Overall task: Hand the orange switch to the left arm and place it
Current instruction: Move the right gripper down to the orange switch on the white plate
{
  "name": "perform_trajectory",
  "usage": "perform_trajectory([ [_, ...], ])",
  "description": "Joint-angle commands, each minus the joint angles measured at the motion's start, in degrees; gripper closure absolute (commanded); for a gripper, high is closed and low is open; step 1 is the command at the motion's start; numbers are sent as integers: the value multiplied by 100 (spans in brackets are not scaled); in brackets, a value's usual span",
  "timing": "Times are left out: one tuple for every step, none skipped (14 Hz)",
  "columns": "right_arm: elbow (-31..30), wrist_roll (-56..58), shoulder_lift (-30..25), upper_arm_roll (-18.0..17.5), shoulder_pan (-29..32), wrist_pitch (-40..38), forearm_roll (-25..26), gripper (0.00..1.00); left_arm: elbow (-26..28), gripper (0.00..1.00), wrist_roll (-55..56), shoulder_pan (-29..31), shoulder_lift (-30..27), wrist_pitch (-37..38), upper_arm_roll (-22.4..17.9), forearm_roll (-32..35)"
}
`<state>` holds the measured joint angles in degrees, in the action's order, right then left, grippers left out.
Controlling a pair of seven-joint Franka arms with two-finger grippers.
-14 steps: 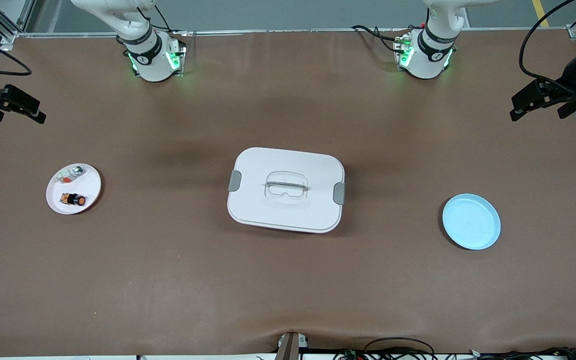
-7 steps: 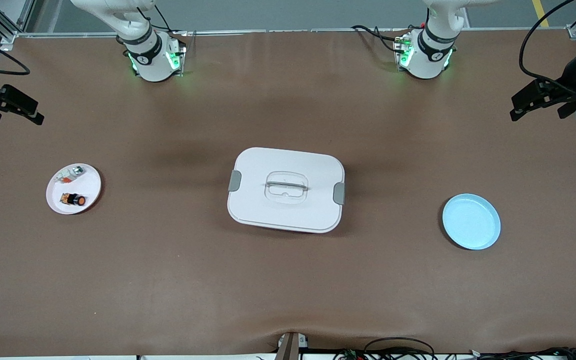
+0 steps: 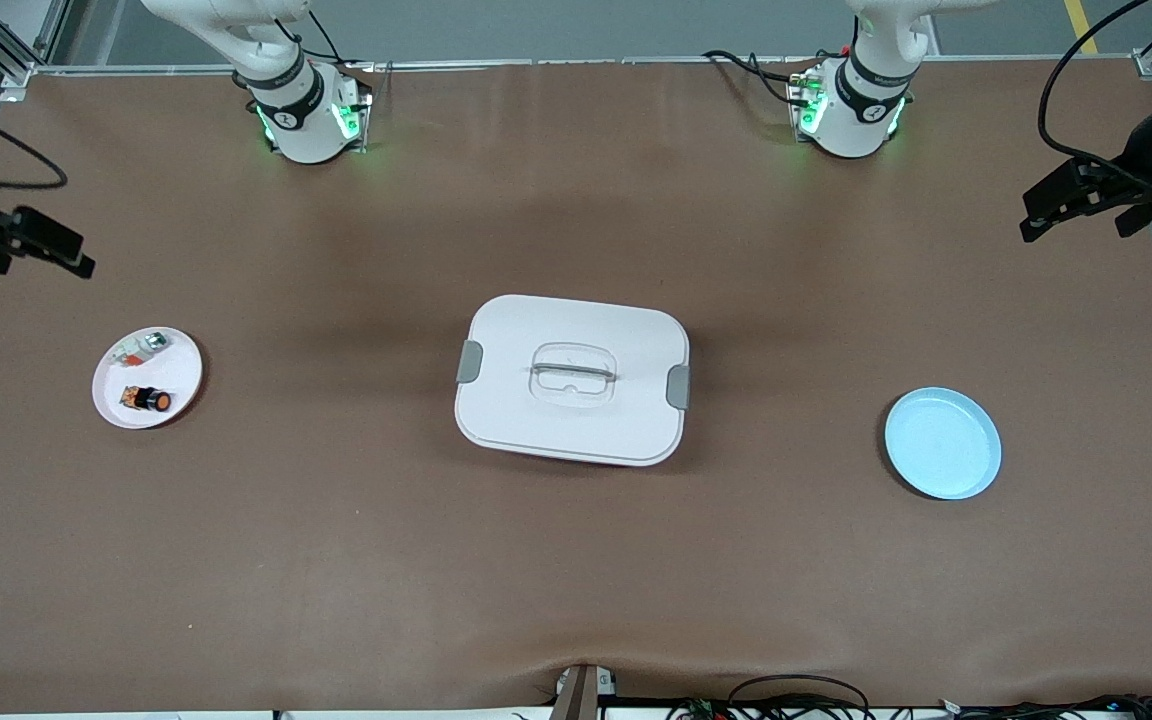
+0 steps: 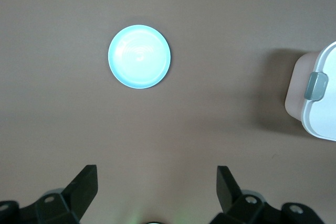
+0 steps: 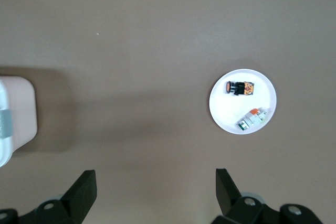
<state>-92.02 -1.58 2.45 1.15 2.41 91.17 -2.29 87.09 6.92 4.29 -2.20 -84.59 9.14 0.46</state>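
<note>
A: Jaws first? Spread wide and empty on both. Right gripper [image 3: 56, 250] up in the air over bare table at the right arm's end, fingers [image 5: 81, 192] far apart in the right wrist view. Left gripper [image 3: 1061, 205] likewise aloft over bare table at the left arm's end, fingers [image 4: 84, 187] parted, nothing between.

B: Orange switch?

A: Lying on its side on the white plate [image 3: 184, 360] toward the right arm's end, orange switch [image 3: 148, 400] on the part of the plate nearer the front camera. Same plate also carrying a silvery-white small part [image 3: 141, 347] with a red bit (apart from the switch, not touching).

B: Box?

A: White lidded box [image 3: 572, 380] mid-table, grey side clips at both ends, lid on, recessed handle visible. Well apart from both plates.

B: Other end?

A: Light blue plate [image 3: 942, 443] toward the left arm's end, nothing on it; seen whole in the left wrist view, with one clipped corner of the box at that view's edge.
</note>
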Motion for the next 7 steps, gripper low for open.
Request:
perform_trajectory([
  [404,79,801,-18,233,59,-219,0,-60,0,-76,10,0,65,26,104],
  [405,131,801,-18,225,84,-185,0,-61,0,-76,10,0,65,26,104],
  [405,158,819,-18,242,67,-167,0,-61,0,-76,19,0,57,26,104],
  [405,167,845,-9,268,67,-123,0,-61,0,-76,19,9,30,26,104],
  [396,175,854,-9,286,93,-88,0,-61,0,-76,19,17,13,26,104],
  [387,175,880,-9,321,111,-53,0,-52,0,-76,19,17,-5,26,104],
  [387,210,941,0,356,181,113,0,-52,0,-76,19,26,-14,26,104],
])
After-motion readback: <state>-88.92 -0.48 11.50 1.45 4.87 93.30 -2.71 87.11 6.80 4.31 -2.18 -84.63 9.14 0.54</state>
